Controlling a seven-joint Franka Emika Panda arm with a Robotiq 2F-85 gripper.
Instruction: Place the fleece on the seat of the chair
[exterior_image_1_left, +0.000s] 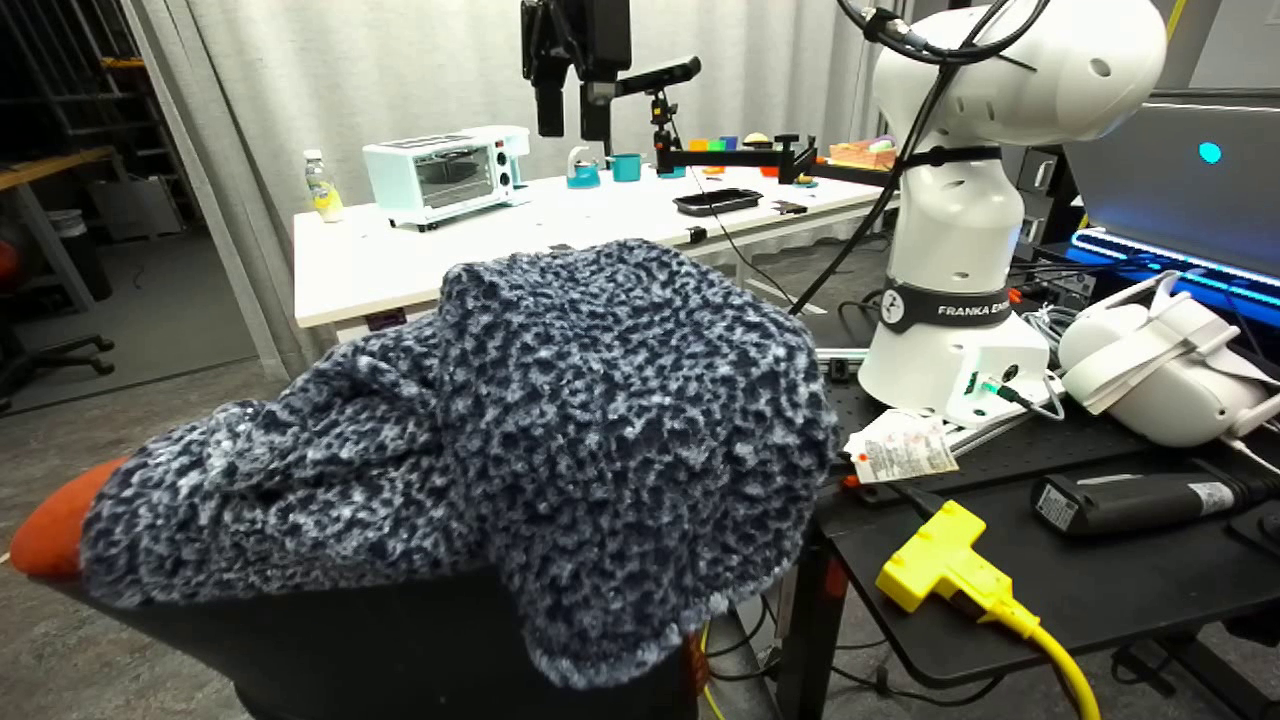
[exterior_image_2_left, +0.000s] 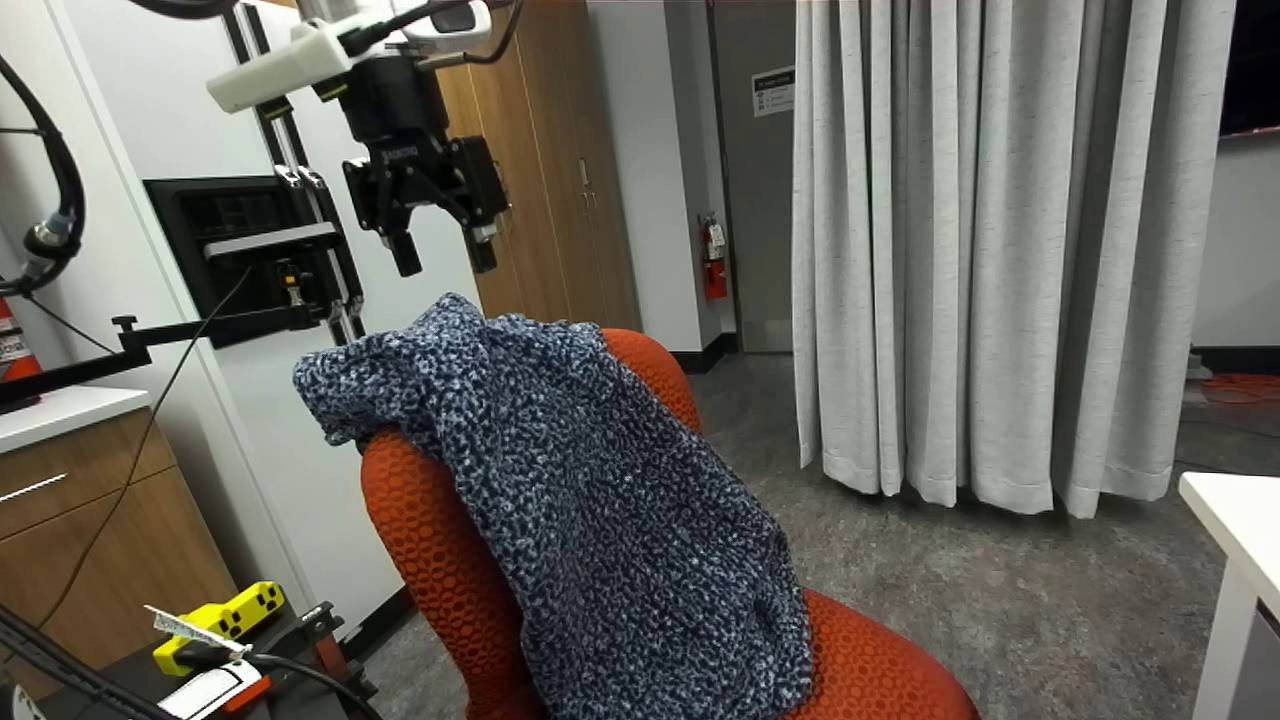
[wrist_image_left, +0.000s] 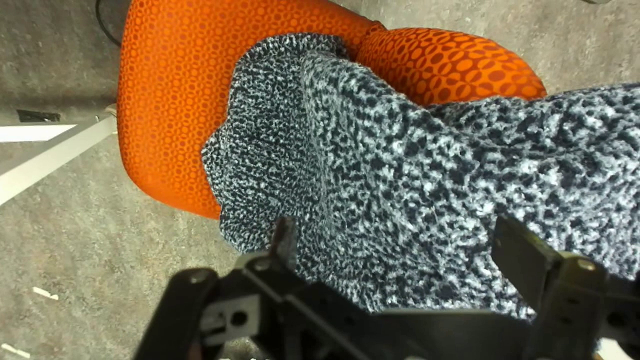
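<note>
One fleece (exterior_image_2_left: 600, 510), apparently beneath gripper (exterior_image_2_left: 445, 262)

1. Your fleece (wrist_image_left: 400, 190) hid a chunk of the chair (wrist_image_left: 170, 115) and ran off the wrist view's right edge.
2. You couldn't read the sign (exterior_image_2_left: 773, 92) by the curtain (exterior_image_2_left: 1000, 250), way too tiny.

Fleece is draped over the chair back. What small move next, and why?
I'd probably lower the fingers towards the fleece at the top of the backrest: they are spread apart above it, holding nothing, and the fleece hangs over the backrest, with only part of it lying on the seat.
</note>
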